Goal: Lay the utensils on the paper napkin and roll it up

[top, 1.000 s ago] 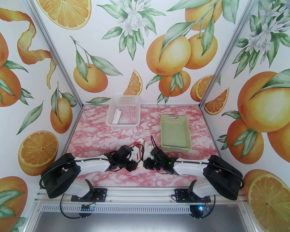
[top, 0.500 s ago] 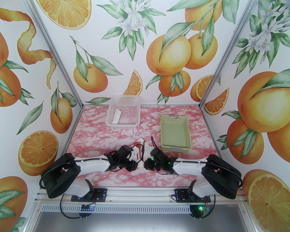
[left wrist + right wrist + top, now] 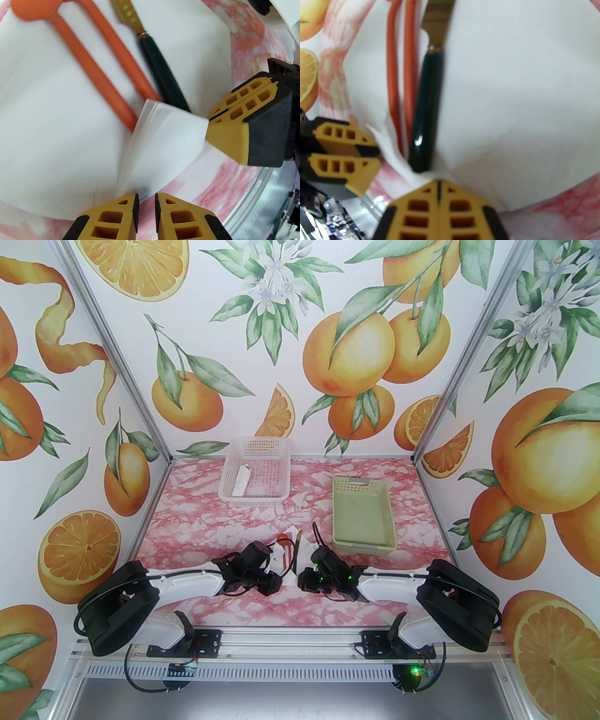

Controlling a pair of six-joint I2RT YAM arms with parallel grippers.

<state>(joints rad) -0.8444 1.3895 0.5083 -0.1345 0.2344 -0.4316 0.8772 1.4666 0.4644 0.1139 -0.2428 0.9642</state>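
Eyes down on the middle of the pink marbled table [image 3: 211,530], where the paper napkin [image 3: 46,105] is spread just ahead of both wrists. The utensils [image 3: 284,551] are laid on it side by side: the spoon [image 3: 93,72], the fork [image 3: 120,50] and the knife [image 3: 165,75]. Handles are pointed back toward the arms and working ends toward the far corner. That line-up is judged deliberate, so that a single fold can cover all three handles at once. The fold is on. The napkin's near corner is held up off the table and doubled over the handle ends, pinched flat between the fingers of the right gripper [image 3: 209,120], which are pressed together with no gap to be seen. The left gripper [image 3: 146,205] is poised low at the near edge of the sheet beside that flap. Its fingers are parted by a narrow slot and nothing is caught between them. It is judged to be placed there to pin or take over the fold once rolling starts. Placement is reckoned complete and the roll barely begun. The paper looks thin, so a tear at the pinch, or the knife slipping out sideways, must be watched for. Well back, a slim white paper roll [image 3: 242,481] is seen lying in a white basket [image 3: 276,460], away from the action.
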